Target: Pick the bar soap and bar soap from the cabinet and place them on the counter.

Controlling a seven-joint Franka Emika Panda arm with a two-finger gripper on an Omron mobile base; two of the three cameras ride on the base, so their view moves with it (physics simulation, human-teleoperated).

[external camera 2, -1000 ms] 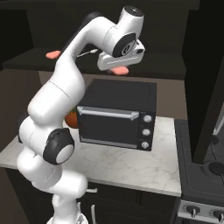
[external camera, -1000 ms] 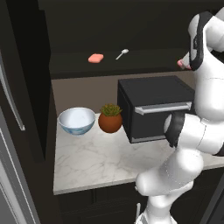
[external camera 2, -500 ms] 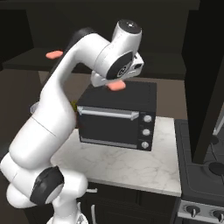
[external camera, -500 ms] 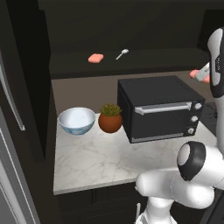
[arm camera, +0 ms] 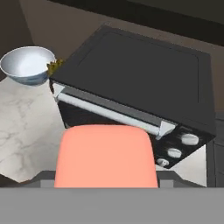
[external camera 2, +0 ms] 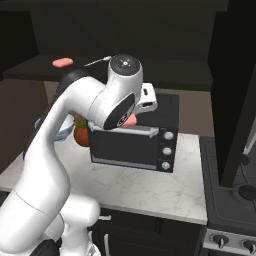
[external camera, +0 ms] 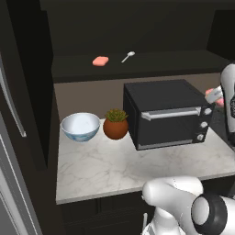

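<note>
Below us the table (arm camera: 26,113) shows bare marble on the near side of the toaster oven (arm camera: 144,83), so our coming set-down lies downward and toward that open patch. Our tool (arm camera: 106,175) pinches one bar soap (arm camera: 106,155) broadside, held above the oven's front. The other bar soap (external camera: 100,60) lies on the cabinet (external camera: 137,64) shelf beside the spoon (external camera: 128,56).

Dim rendered kitchen, cabinet (external camera: 137,27) recess nearly black, counter (external camera: 114,170) evenly lit, soft shadows, sharp focus
</note>
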